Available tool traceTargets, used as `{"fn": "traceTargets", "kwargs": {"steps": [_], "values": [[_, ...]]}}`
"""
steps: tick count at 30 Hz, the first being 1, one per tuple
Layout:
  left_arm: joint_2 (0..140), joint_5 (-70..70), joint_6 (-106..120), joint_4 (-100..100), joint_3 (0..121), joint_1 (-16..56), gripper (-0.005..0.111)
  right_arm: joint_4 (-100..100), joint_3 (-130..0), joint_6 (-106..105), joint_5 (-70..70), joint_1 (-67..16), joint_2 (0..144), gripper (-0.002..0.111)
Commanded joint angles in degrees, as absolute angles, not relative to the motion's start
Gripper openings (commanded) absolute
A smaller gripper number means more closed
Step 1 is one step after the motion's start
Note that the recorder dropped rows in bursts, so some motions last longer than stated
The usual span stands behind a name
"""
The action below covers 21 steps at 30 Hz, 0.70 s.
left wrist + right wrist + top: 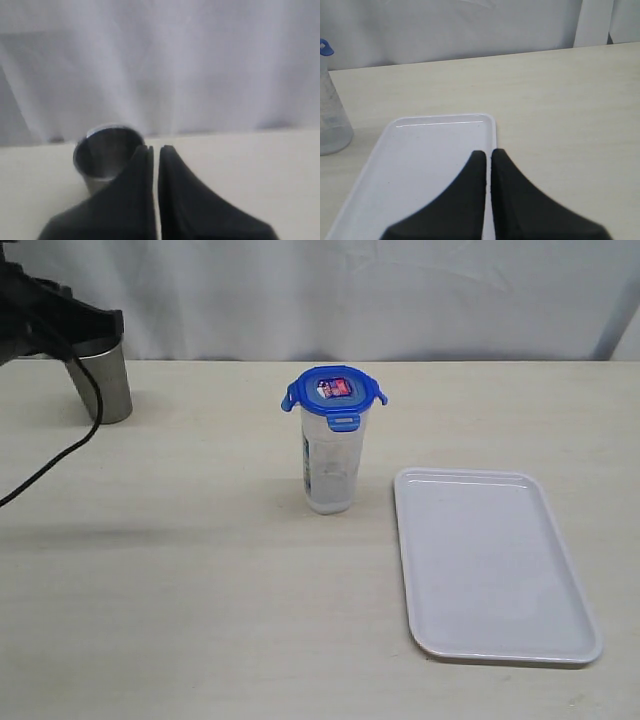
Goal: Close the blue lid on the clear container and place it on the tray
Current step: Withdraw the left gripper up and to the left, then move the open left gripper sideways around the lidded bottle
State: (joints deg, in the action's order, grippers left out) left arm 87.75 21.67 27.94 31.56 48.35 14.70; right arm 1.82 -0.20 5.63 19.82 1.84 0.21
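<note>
Exterior view: the tray (495, 570) lay nearest, on the right of the table (180, 590). The clear container (328, 465) stood upright just left of the tray, not touching it, with the blue lid (334, 390) seated on top. The steel cup (105, 380) stood farthest, back left. Left end effector (155, 148): jaws nearly together, empty, close to the cup. Right end effector (488, 151): closed, empty, short of the tray, pointing toward it.

clear container (328, 472): upright, mid-bench (180, 570).
blue lid (334, 390): you see it atop the container.
tray (495, 570): flat, beside bench's right edge.
</note>
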Motion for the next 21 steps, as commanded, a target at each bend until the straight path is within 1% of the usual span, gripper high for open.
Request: {"fn": "traceTargets", "kwargs": {"steps": [1,3,7,9,13,16,18,21], "values": [[88.07,42.76,-18.33,-21.55,41.18,12.09,0.010,1.76,0.00,5.98,19.68,1.88,0.00,0.005],[89.06,46.91,-24.38,-27.56,40.04,10.55,0.010,1.76,0.00,5.98,19.68,1.88,0.00,0.005],[89.77,41.12,-25.48,-32.44,39.91,8.00,0.010,1.76,0.00,5.98,19.68,1.88,0.00,0.005],[89.77,41.77,-25.72,-35.37,38.56,6.52,0.010,1.76,0.00,5.98,19.68,1.88,0.00,0.005],[89.99,52.72,-25.72,-40.68,32.00,1.54,0.010,1.76,0.00,5.98,19.68,1.88,0.00,0.005],[91.92,60.97,-25.72,-50.00,28.88,-2.38,0.010,1.76,0.00,5.98,19.68,1.88,0.00,0.005],[94.16,61.75,-26.96,-56.20,28.85,-3.31,0.011,1.76,0.00,5.98,19.68,1.88,0.00,0.005],[98.67,65.32,-26.23,-56.14,28.85,-3.31,0.013,1.76,0.00,5.98,19.68,1.88,0.00,0.005]]}}
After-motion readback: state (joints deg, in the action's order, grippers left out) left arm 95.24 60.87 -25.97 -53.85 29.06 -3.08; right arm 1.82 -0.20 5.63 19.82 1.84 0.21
